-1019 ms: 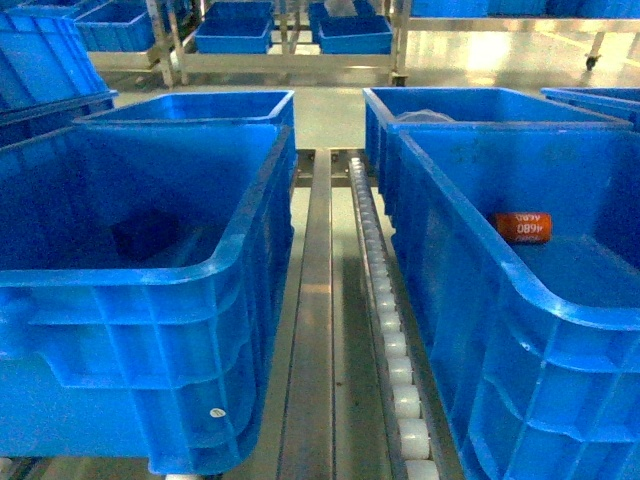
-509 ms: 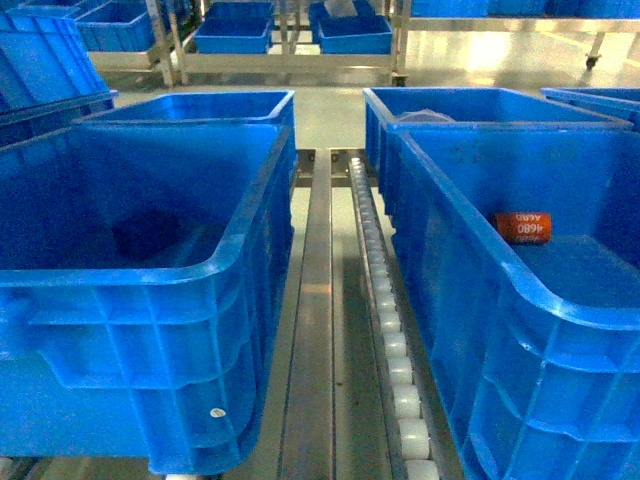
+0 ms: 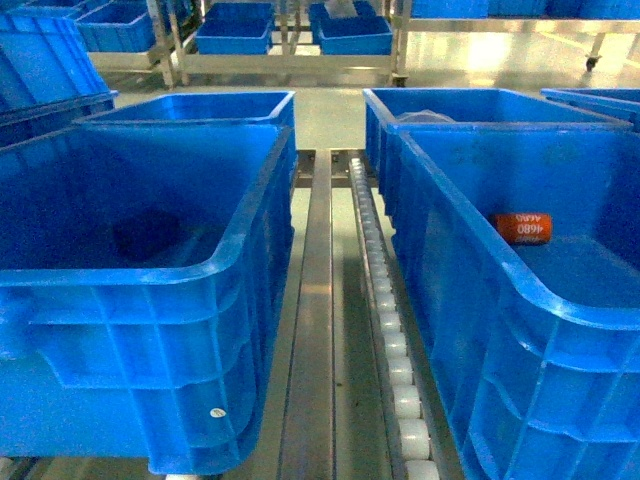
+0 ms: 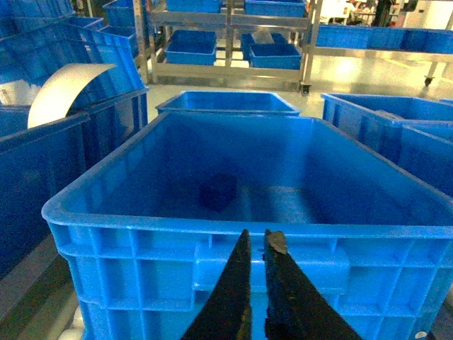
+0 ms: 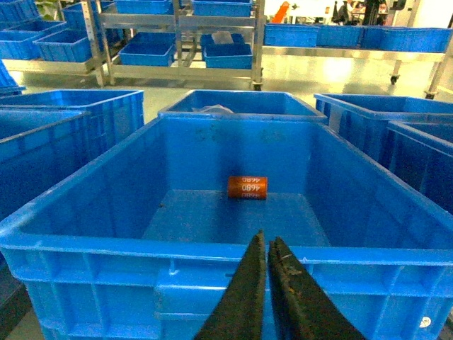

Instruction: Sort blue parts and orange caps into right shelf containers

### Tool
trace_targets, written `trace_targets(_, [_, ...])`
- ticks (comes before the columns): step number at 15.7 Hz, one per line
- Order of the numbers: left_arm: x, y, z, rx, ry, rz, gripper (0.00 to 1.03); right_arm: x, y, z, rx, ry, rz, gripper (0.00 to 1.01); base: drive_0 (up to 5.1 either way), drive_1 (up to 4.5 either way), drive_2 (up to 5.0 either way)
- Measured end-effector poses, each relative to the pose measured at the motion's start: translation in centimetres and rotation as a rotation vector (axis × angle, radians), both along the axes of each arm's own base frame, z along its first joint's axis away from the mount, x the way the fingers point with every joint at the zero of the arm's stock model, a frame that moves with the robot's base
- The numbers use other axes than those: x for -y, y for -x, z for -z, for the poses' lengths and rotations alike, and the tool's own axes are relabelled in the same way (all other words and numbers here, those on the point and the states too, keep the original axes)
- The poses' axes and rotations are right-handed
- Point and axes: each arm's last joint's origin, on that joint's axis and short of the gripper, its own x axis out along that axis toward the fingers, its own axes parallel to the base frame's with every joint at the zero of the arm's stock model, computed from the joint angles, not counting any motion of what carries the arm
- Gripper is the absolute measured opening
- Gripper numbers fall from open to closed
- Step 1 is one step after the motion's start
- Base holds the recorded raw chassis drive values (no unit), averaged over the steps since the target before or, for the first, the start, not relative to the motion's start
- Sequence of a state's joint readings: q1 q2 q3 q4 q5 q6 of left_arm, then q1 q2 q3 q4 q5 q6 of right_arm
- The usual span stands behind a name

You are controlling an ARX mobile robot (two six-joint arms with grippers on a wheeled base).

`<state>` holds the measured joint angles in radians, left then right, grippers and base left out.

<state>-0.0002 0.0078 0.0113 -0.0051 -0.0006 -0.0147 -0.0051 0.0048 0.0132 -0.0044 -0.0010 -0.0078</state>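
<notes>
One orange cap (image 3: 521, 228) with white digits lies on its side on the floor of the large blue crate on the right (image 3: 470, 240). The right wrist view shows that cap (image 5: 248, 187) near the crate's far wall. My right gripper (image 5: 267, 239) is shut and empty, outside the near rim (image 5: 141, 244). A dark blue part (image 3: 145, 232) lies in the left crate (image 3: 240, 240). In the left wrist view the part (image 4: 217, 191) rests mid-floor, and my left gripper (image 4: 256, 237) is shut and empty before that crate's near wall (image 4: 212, 225). Neither gripper shows in the head view.
A white roller track (image 3: 385, 300) and a steel rail (image 3: 315, 300) run between the two crates. More blue crates (image 3: 190, 105) (image 3: 470, 100) stand behind them, and metal shelving (image 3: 290, 40) with bins at the back. A curved white sheet (image 4: 64, 88) sticks up at the left.
</notes>
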Motion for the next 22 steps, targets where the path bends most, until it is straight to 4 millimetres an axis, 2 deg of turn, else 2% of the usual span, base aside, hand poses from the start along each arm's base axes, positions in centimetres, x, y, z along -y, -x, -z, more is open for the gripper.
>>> trace_targets(3, [0.00, 0.00, 0.00, 0.000, 0.000, 0.000, 0.32, 0.00, 0.00, 0.00, 0.000, 0.000, 0.000, 0.33, 0.0, 0.00, 0.0])
trace_targets(5, [0.00, 0.00, 0.00, 0.000, 0.000, 0.000, 0.37, 0.00, 0.00, 0.00, 0.000, 0.000, 0.000, 0.38, 0.0, 0.00, 0.0])
trace_targets(9, [0.00, 0.00, 0.00, 0.000, 0.000, 0.000, 0.88, 0.00, 0.00, 0.00, 0.000, 0.000, 0.000, 0.91, 0.0, 0.00, 0.0])
trace_targets(10, [0.00, 0.00, 0.00, 0.000, 0.000, 0.000, 1.00, 0.00, 0.00, 0.00, 0.000, 0.000, 0.000, 1.00, 0.0, 0.00, 0.0])
trace_targets(11, [0.00, 0.00, 0.00, 0.000, -0.001, 0.000, 0.97, 0.00, 0.00, 0.00, 0.000, 0.000, 0.000, 0.97, 0.0, 0.00, 0.0])
trace_targets(22, [0.00, 0.00, 0.00, 0.000, -0.002, 0.000, 0.98, 0.00, 0.00, 0.00, 0.000, 0.000, 0.000, 0.98, 0.0, 0.00, 0.0])
